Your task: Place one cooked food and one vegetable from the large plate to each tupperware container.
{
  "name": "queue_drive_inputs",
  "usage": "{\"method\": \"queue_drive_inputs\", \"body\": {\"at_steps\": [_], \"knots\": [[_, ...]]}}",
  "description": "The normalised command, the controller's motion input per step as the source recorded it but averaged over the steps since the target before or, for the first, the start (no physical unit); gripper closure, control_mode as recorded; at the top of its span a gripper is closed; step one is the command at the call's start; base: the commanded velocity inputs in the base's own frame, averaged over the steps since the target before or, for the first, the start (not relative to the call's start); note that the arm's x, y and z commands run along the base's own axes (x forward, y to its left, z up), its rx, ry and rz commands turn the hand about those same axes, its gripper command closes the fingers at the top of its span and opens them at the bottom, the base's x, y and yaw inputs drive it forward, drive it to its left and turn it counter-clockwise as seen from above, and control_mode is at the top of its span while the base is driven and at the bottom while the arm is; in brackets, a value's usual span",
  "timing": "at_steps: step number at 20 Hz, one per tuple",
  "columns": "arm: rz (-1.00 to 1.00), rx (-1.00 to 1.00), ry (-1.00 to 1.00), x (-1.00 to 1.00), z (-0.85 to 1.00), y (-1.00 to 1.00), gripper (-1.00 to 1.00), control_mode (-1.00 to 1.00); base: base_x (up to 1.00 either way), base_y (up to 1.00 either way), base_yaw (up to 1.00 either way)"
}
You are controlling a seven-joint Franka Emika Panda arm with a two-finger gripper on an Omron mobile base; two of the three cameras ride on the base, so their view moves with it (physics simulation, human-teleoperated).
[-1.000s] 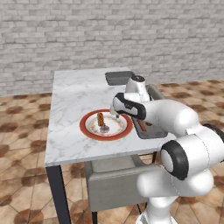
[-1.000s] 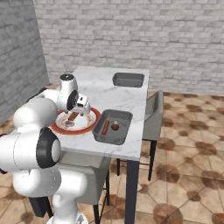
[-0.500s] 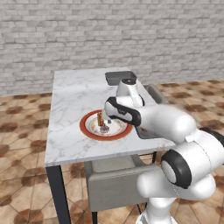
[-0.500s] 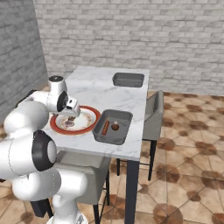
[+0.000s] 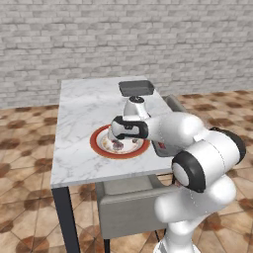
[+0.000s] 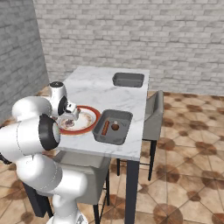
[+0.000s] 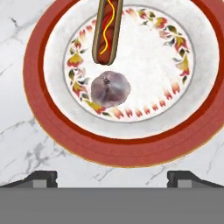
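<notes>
- Brick-walled kitchen with a tiled floor, and a white marble table (image 5: pixel 84 123) where all the action is.
- The plate (image 7: pixel 41 118) sits near the front edge of the table, and on it are a hot dog (image 7: pixel 107 33) and a round purplish vegetable, probably an onion (image 7: pixel 110 89), lying just beside the hot dog's end.
- The near tray (image 6: pixel 113 127) is right beside the plate and already has a sausage-like piece and a small round brown item in it, so that one looks done. The far tray (image 6: pixel 128 79) is well apart at the back of the table, and nothing can be made out inside it.
- The gripper (image 7: pixel 112 175) hangs over the plate's near rim with its jaws spread wide and nothing between them.
- Judging from that, the step in hand is picking one of the two leftovers for the far tray.
- To do it well the robot should centre over one item before dropping. The onion is closest, but it's round and may roll, so the fingers need to straddle its widest part.
- For the hot dog, it should grip across the bun, not along it.
- It should also keep the fingers clear of the other food while closing.
</notes>
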Motion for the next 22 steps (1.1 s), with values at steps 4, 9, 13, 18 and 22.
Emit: {"method": "queue_drive_inputs", "body": {"at_steps": [4,9,13,18,22], "knots": [[0.0,0.0,0.01,0.36,-0.19,0.36,-1.0,-1.0,0.0,0.0,0.0],[0.0,0.0,0.0,0.06,-0.12,0.01,-1.0,-1.0,0.0,0.0,0.0],[0.0,-0.01,0.0,0.0,-0.16,-0.1,-1.0,-1.0,0.0,0.0,0.0],[0.0,0.0,0.0,0.0,-0.32,-0.03,-1.0,-1.0,0.0,0.0,0.0],[0.0,-0.01,0.0,0.01,-0.28,-0.01,-1.0,-1.0,0.0,0.0,0.0]]}}
